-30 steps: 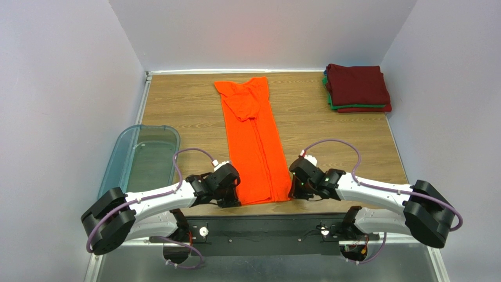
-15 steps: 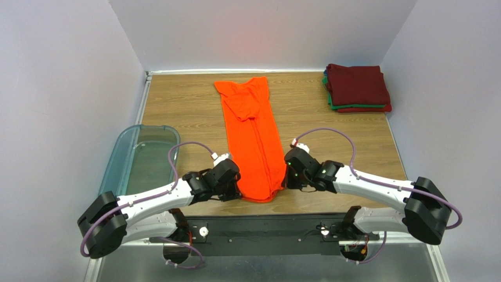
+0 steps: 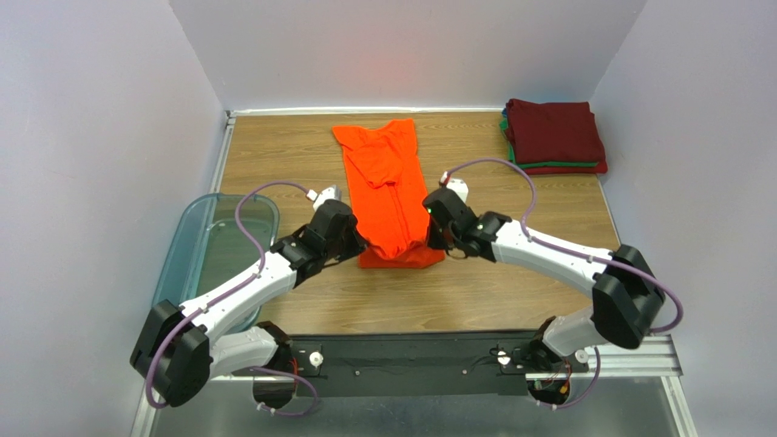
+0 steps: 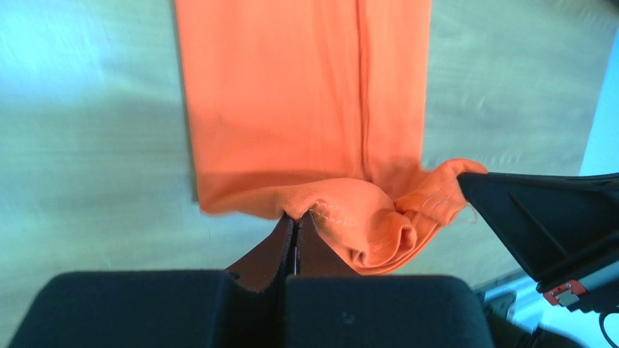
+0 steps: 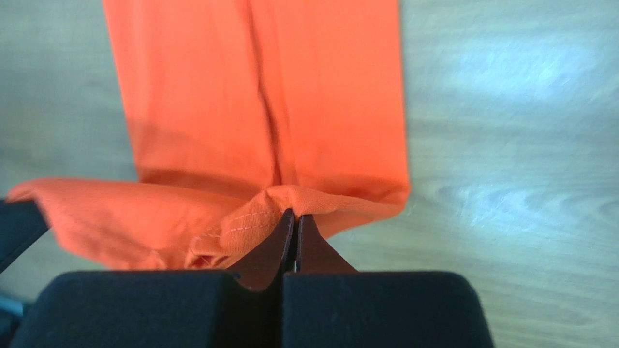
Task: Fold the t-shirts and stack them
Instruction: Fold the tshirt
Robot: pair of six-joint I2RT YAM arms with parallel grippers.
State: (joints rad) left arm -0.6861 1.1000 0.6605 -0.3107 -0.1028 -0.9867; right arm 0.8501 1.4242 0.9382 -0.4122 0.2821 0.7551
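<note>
Top view: the orange tee [image 3: 388,187] lies mid-table [image 3: 274,168] as a narrow strip, long axis running near–far, collar/sleeve end pointing at the far wall, hem end raised and doubled over approx. halfway up. The left end effector [image 3: 354,248] and right end effector [image 3: 427,235] each sit at one hem corner; the folded stack [image 3: 554,137] is well apart at the far right. Judged step: carry the hem to the collar end. To do it well, move both arms at the same pace and height, so the hem lands square w/ side edges matching. Left wrist: the left end effector [image 4: 294,221] is clamped on the stitched hem, fingers pressed together w/ cloth between; the hem sags and bunches toward the other corner, so spread the arms a bit before laying down. The strip below [image 4: 305,94] lies flat, seam running straight away from the cam. Right wrist: the right end effector [image 5: 294,217] is likewise pinched tight on the hem stitching – cloth droops to the left, flat layer beneath [image 5: 254,94] smooth. Release only once the hem rests flat.
</note>
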